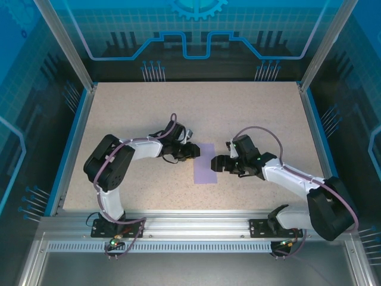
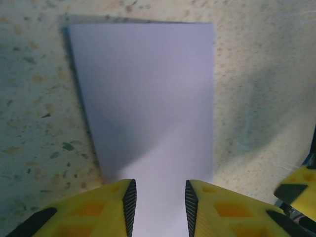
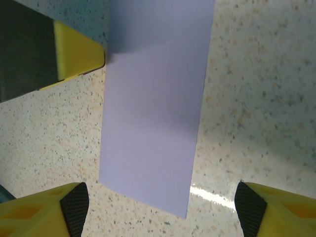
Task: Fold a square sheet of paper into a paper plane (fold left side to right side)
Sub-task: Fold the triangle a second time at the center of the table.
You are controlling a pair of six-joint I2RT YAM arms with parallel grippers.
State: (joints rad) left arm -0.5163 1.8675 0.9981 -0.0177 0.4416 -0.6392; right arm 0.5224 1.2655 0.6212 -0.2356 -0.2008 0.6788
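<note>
On the table point(image 1: 250, 113), the folded sheet of paper point(image 1: 205, 164) lies flat between the left gripper point(image 1: 193, 152), narrowly parted over one edge, and the right gripper point(image 1: 217, 162), wide open opposite; a brushing finger could skew the fold.

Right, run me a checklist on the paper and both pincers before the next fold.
1. The sheet of paper is folded into a narrow rectangle and lies flat on the table: ok.
2. Folded edges lined up: cannot tell; one long edge sits in shadow in the left wrist view.
3. The right pincer is wide open and holds nothing: ok.
4. The left pincer is clear of the paper: cannot tell; its jaws stand apart, but the sheet's end runs between its fingers.
5. The pincers are apart from each other, one on each side of the sheet: ok.
</note>
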